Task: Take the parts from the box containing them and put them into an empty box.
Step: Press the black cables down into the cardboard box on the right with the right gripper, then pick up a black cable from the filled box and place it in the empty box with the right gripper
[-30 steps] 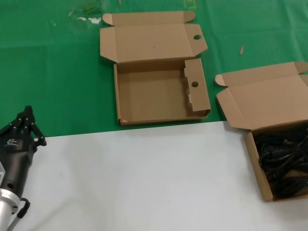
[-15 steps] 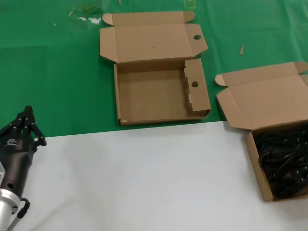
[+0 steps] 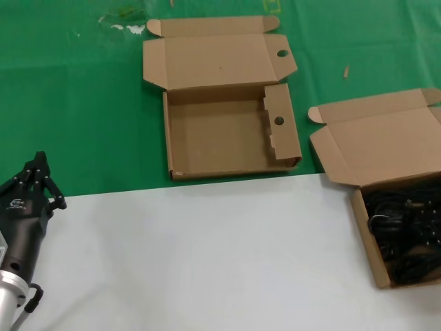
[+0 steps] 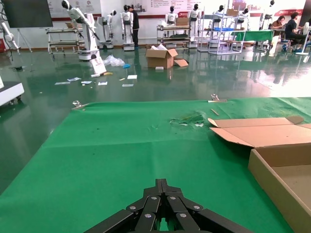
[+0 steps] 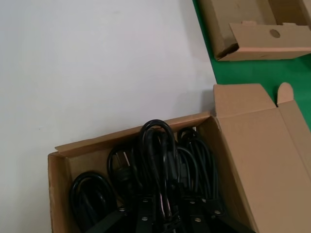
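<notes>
Right pincer [image 5: 165, 218] clamping cables [image 5: 155, 160], box [image 5: 57, 165] wall close

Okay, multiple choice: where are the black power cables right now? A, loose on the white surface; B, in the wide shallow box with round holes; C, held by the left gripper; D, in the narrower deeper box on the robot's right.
D: the black power cables all lie bundled inside the narrower deeper box on the robot's right, while the wide shallow box holds nothing and the left gripper hangs apart over the table edge.
</notes>
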